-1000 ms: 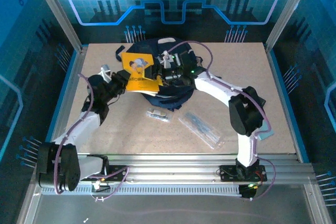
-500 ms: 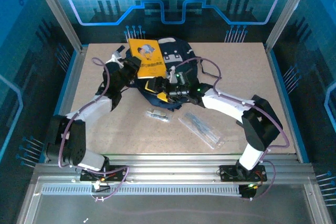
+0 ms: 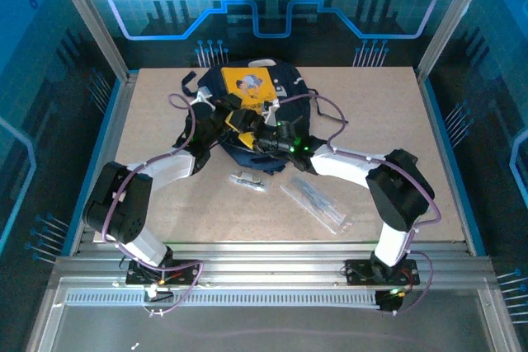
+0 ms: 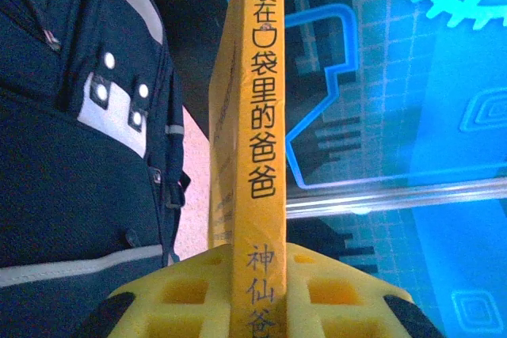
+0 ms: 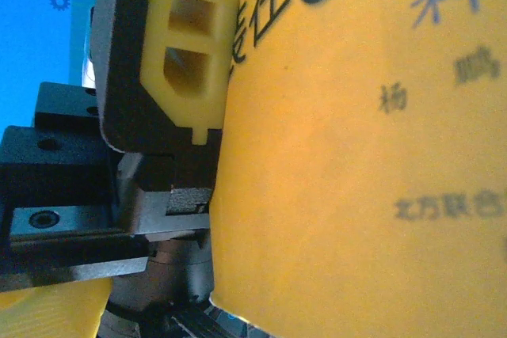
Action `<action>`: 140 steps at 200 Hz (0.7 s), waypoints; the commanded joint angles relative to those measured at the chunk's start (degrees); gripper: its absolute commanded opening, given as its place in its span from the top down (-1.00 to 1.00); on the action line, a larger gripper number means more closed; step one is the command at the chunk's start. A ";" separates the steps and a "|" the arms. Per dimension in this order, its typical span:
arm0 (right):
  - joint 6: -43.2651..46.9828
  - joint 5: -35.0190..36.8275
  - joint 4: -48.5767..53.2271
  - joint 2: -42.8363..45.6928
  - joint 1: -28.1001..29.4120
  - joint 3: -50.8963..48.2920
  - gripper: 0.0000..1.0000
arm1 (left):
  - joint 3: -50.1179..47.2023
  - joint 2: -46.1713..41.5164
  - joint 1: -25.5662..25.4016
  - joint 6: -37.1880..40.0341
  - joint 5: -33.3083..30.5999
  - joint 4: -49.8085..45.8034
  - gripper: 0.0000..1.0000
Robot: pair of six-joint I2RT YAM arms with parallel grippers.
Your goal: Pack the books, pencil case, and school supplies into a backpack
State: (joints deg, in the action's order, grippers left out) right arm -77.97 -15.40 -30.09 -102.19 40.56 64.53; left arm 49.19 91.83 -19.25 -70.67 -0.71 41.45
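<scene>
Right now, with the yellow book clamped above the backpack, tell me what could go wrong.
1. The left tool pinches the yellow book by one edge only; the book could pivot or slip and land beside the backpack rather than in it.
2. The right tool stands open very near the book's cover and close to the left tool; any move might knock the book or make the two collide.

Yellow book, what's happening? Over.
Left gripper shut on bright yellow thin book, held at large navy fabric backpack. Right gripper open, close beside. Bag opening unseen.
</scene>
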 commanded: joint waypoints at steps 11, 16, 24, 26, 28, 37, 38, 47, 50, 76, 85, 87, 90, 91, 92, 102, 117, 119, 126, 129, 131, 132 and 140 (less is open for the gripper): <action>-3.93 10.16 -4.87 -1.62 -1.77 -0.45 -0.83 | -0.47 -2.26 -2.09 -1.70 -1.95 6.43 1.00; -3.94 10.93 -5.47 -1.33 -1.89 -0.90 -0.80 | -0.66 -2.52 -2.11 -1.77 -2.24 6.33 1.00; -3.94 11.88 -6.09 -0.87 -2.12 -1.75 -0.75 | -1.11 -2.81 -2.15 -1.83 -2.69 6.36 1.00; -3.94 12.19 -6.18 -0.65 -2.23 -1.95 -0.74 | -1.22 -2.91 -2.12 -1.83 -2.82 6.36 1.00; -3.98 12.44 -6.21 -0.51 -2.23 -2.06 -0.74 | -1.27 -2.98 -2.16 -1.90 -3.01 6.36 1.00; -3.95 13.41 -6.36 0.41 -2.58 -2.88 -0.72 | -1.68 -3.27 -2.27 -2.02 -3.61 6.40 1.00; -3.94 13.48 -6.33 0.46 -2.63 -2.99 -0.72 | -1.70 -3.30 -2.23 -2.06 -3.65 6.43 1.00; -3.85 14.11 -6.39 1.39 -3.04 -3.70 -0.72 | -1.81 -3.45 -2.32 -1.97 -3.88 6.43 1.00; -3.79 14.23 -6.50 1.67 -3.21 -3.97 -0.73 | -1.82 -3.50 -2.36 -1.94 -3.93 6.39 1.00; -3.51 12.08 -6.04 3.21 -4.42 -4.76 -0.86 | -1.39 -3.52 -2.22 -1.15 -4.47 5.84 1.00; -3.37 11.00 -6.42 3.67 -4.52 -5.02 -0.88 | -1.00 -3.43 -2.28 -0.67 -4.56 5.53 1.00; -3.34 10.76 -6.51 3.78 -4.59 -5.05 -0.88 | -0.95 -3.42 -2.22 -0.60 -4.63 5.52 1.00; -3.35 10.48 -6.56 3.90 -4.54 -5.15 -0.88 | -0.86 -3.33 -2.16 -0.41 -4.65 5.38 1.00; -3.29 10.39 -6.56 3.96 -4.53 -5.18 -0.88 | -0.81 -3.28 -2.18 -0.37 -4.61 5.34 1.00; -3.26 10.35 -6.56 3.99 -4.53 -5.19 -0.88 | -0.74 -3.22 -2.19 -0.31 -4.63 5.28 1.00; -3.01 9.62 -6.65 4.62 -4.58 -5.53 -0.89 | -0.35 -2.92 -1.96 -0.21 -4.65 4.89 1.00; -2.93 9.60 -6.63 5.54 -4.70 -6.35 -0.89 | -0.23 -2.49 -1.66 -0.35 -4.48 5.18 1.00; -2.96 9.60 -6.71 5.63 -4.76 -6.55 -0.89 | -0.28 -2.46 -1.60 -0.34 -4.48 5.14 1.00; -3.11 9.49 -6.89 5.97 -4.93 -7.01 -0.89 | -0.28 -2.37 -1.43 -0.43 -4.56 5.14 1.00; -3.24 9.43 -7.06 6.24 -5.05 -7.29 -0.89 | -0.32 -2.44 -1.35 -0.47 -4.56 5.05 1.00; -3.28 9.42 -7.12 6.27 -5.14 -7.34 -0.89 | -0.39 -2.44 -1.33 -0.44 -4.59 5.05 1.00; -3.30 9.42 -7.15 6.29 -5.14 -7.42 -0.89 | -0.40 -2.45 -1.32 -0.43 -4.57 5.04 1.00; -3.63 9.42 -7.56 6.69 -5.35 -8.00 -0.89 | -0.41 -2.45 -1.11 -0.39 -4.65 4.96 1.00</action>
State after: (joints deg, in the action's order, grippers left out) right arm -79.35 -13.74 -35.05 -98.37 39.55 58.00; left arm 47.97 91.79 -21.12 -71.92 -5.17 41.43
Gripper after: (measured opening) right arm 0.944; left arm 0.156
